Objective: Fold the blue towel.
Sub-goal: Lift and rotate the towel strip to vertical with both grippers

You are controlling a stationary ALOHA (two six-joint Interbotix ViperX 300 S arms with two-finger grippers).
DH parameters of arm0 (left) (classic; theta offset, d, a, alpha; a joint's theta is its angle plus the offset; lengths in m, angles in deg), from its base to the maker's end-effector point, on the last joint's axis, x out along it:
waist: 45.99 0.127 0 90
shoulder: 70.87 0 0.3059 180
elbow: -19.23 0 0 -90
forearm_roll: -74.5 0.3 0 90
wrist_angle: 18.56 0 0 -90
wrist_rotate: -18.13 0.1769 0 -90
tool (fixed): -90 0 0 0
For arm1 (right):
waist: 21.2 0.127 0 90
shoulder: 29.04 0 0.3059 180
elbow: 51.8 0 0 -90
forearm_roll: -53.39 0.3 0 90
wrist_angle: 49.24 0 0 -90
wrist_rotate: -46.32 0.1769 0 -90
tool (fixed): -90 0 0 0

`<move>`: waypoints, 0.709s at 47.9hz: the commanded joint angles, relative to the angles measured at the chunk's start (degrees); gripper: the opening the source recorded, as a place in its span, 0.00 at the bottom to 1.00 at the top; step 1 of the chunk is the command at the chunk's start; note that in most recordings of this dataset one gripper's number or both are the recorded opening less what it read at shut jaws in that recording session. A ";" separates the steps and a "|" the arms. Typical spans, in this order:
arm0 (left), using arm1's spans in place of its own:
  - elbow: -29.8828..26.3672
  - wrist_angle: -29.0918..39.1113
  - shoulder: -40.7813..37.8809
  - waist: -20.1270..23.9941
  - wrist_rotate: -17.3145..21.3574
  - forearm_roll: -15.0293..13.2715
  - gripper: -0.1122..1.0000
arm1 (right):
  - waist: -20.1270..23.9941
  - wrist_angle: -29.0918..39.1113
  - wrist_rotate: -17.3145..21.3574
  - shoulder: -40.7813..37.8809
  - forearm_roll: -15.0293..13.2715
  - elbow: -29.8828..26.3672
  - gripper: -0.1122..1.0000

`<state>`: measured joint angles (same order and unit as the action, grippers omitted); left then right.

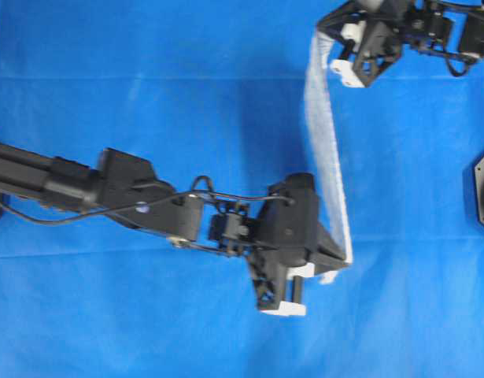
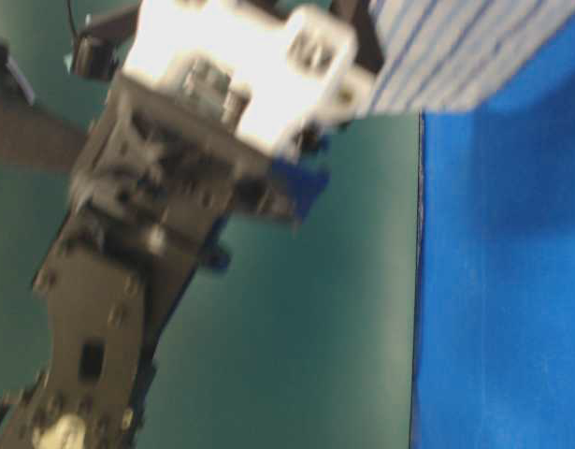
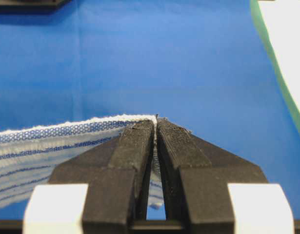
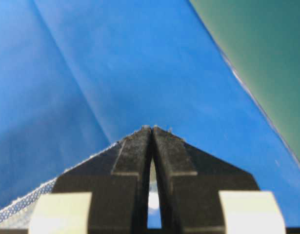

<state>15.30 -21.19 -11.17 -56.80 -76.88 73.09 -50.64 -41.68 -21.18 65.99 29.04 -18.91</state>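
The blue towel (image 1: 326, 150), white with thin blue stripes, is lifted off the table and stretched edge-on as a narrow strip between both grippers. My left gripper (image 1: 344, 264) is shut on its near corner. In the left wrist view the fingertips (image 3: 155, 122) pinch the hem, and the striped cloth (image 3: 52, 141) runs off to the left. My right gripper (image 1: 320, 33) is shut on the far corner at the top. In the right wrist view the pinched tips (image 4: 152, 129) hold cloth (image 4: 23, 207) trailing to the lower left. The table-level view shows stripes (image 2: 465, 56) beside a blurred gripper.
A plain blue covering (image 1: 147, 102) lies over the table. A black plate (image 1: 482, 189) sits at the right edge. Green surface (image 4: 267, 53) begins beyond the covering's edge. The left arm (image 1: 108, 189) reaches across the middle from the left.
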 commanded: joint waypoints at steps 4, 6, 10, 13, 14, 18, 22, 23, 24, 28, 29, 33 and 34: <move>-4.92 -0.62 -1.32 -0.35 0.26 0.18 0.11 | -0.70 1.05 0.18 4.48 -0.09 2.02 0.12; -5.36 -0.62 -1.85 -0.53 0.26 0.09 0.11 | -0.70 1.23 0.18 4.66 -0.09 2.20 0.12; -4.83 -0.62 -1.85 -0.79 0.18 0.18 0.11 | -0.62 1.05 0.18 3.87 -0.09 1.93 0.12; -3.52 -0.62 -1.32 -1.14 0.18 0.18 0.11 | -0.62 0.53 0.18 2.37 0.00 1.41 0.12; -2.99 -0.62 -1.14 -1.32 0.09 0.18 0.11 | -0.62 0.35 0.18 1.67 0.00 1.05 0.12; 0.35 -0.70 0.26 -1.58 -0.88 0.00 0.11 | -0.26 -0.70 0.26 -1.58 0.09 -0.53 0.12; 4.13 -0.88 1.85 -2.02 -1.41 -0.09 0.11 | 0.35 -2.46 0.26 -5.89 0.09 -2.99 0.12; 5.01 -1.05 2.20 -2.11 -1.58 -0.18 0.11 | 0.44 -2.90 0.26 -6.77 0.18 -3.60 0.12; 5.98 -1.14 2.55 -2.29 -1.85 -0.18 0.11 | 0.62 -3.34 0.35 -7.65 0.18 -4.22 0.12; 10.02 -1.85 4.31 -2.99 -3.52 -0.18 0.11 | 1.58 -4.22 0.35 -11.43 0.26 -7.12 0.12; 11.07 -2.02 4.75 -3.08 -3.87 -0.18 0.11 | 1.85 -4.31 0.44 -12.22 0.26 -7.82 0.12; 14.50 -2.90 6.24 -3.69 -5.80 -0.18 0.11 | 2.99 -4.39 0.53 -15.73 0.26 -11.25 0.12; 15.64 -3.34 6.68 -3.87 -6.50 -0.26 0.11 | 3.25 -4.39 0.53 -16.35 0.26 -11.95 0.12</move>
<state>28.74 -23.04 -8.00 -58.91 -82.06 73.01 -47.57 -45.46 -20.83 50.79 29.22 -27.26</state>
